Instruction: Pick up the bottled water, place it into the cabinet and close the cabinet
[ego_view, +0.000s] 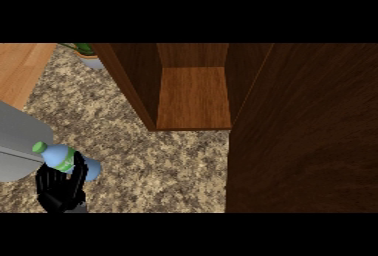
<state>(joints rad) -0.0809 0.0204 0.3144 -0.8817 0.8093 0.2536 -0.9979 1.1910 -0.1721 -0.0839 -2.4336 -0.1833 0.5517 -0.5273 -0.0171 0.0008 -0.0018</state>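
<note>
Head view: left hand (60, 192) fingers curled round bottled water (54, 155); speckled counter (162, 165), open cabinet (193, 97).

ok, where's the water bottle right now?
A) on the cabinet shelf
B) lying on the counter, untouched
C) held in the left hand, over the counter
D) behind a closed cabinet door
C: the left hand is curled round the water bottle above the granite counter, apart from the open cabinet.

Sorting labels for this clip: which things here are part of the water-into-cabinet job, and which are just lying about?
Job: bottled water, left robot hand, cabinet, cabinet door.
Lying about: potted plant.
</note>
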